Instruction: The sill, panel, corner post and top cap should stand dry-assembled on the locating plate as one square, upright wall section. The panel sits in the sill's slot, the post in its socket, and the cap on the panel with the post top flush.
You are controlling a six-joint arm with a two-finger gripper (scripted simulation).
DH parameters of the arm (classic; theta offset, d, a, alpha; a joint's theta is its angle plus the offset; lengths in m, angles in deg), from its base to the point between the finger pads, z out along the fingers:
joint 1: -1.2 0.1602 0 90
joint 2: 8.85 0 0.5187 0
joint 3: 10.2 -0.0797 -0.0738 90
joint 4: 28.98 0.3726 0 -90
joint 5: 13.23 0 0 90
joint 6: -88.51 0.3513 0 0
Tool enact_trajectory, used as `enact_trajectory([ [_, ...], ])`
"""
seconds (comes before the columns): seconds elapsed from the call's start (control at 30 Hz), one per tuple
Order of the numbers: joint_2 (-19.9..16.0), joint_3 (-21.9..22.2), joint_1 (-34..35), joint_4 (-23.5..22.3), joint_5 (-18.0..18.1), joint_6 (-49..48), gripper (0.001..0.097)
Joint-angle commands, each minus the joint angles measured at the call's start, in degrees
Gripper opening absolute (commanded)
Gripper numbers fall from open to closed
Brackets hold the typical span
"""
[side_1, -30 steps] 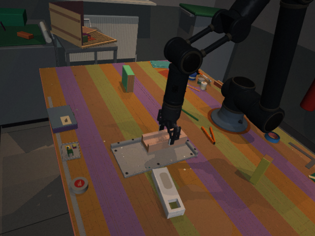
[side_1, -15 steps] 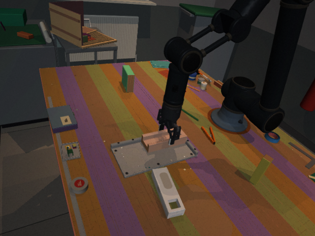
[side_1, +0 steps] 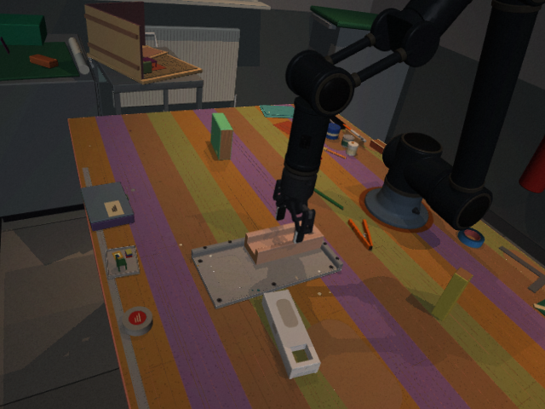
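The pink wooden sill (side_1: pixel 284 244), a long channel with an open slot, sits on the far part of the grey locating plate (side_1: pixel 266 267), and my open gripper (side_1: pixel 296 223) straddles its right end, holding nothing. The white top cap (side_1: pixel 290 332), with an oval recess and a square hole, lies flat on the table just in front of the plate. The green-faced panel (side_1: pixel 221 135) stands upright far back on the table. The yellow-green corner post (side_1: pixel 451 294) stands tilted on the right side.
Two orange pencils (side_1: pixel 362 233) and a green one (side_1: pixel 329 199) lie right of the plate, near my arm's base (side_1: pixel 396 207). A grey box (side_1: pixel 108 206), a small card and a tape roll (side_1: pixel 137 320) line the left table edge. Jars and clutter sit at the far right.
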Motion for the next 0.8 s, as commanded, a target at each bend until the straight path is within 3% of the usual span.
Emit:
enact_trajectory([
  [0.0, 0.27, 0.32, 0.00, 0.00, -0.43, 0.00, 0.0900],
  [0.77, 4.57, 6.26, 0.00, 0.00, -10.72, 0.00, 0.0900],
])
